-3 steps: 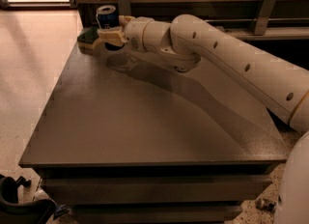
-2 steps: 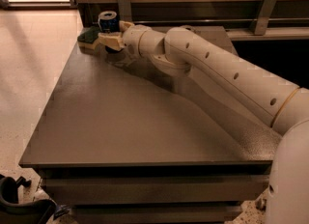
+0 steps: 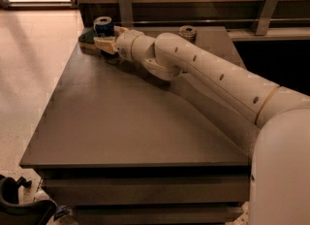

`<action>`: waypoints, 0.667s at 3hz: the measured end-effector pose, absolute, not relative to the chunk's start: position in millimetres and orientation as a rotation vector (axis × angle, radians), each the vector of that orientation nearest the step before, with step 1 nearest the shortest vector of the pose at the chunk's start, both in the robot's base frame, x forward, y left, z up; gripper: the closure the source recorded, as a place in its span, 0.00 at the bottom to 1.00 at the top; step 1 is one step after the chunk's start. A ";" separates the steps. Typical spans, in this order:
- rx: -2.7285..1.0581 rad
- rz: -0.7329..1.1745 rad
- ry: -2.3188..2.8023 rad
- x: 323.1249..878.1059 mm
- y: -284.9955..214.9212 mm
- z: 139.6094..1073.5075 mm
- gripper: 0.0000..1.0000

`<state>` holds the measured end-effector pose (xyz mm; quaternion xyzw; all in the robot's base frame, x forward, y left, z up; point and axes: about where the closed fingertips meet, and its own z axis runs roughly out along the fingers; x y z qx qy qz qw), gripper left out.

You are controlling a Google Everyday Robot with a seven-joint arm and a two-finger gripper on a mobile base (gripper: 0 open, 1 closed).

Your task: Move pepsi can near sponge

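The dark table [image 3: 121, 132] carries the white arm [image 3: 213, 78] stretched to its far left corner, where the gripper [image 3: 102, 43] sits at the pepsi can [image 3: 103, 25] (whether it clasps the can, I cannot tell). The can stands just beside the sponge [image 3: 86, 38]. Another can [image 3: 187, 31] stands well apart at the far edge.

Upright pepsi can [image 3: 103, 26] beside sponge [image 3: 86, 37], claw [image 3: 104, 43] near both, table [image 3: 121, 122] corner

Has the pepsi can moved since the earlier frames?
Yes, slightly: the pepsi can, at the end effector, sits lower and a little left in view against the wall bracket, closer to the sponge.
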<state>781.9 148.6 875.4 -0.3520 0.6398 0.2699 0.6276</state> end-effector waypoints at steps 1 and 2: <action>-0.807 0.625 1.460 779.4 149.6 878.0 0.75; -0.809 0.628 1.459 778.7 152.0 878.2 0.52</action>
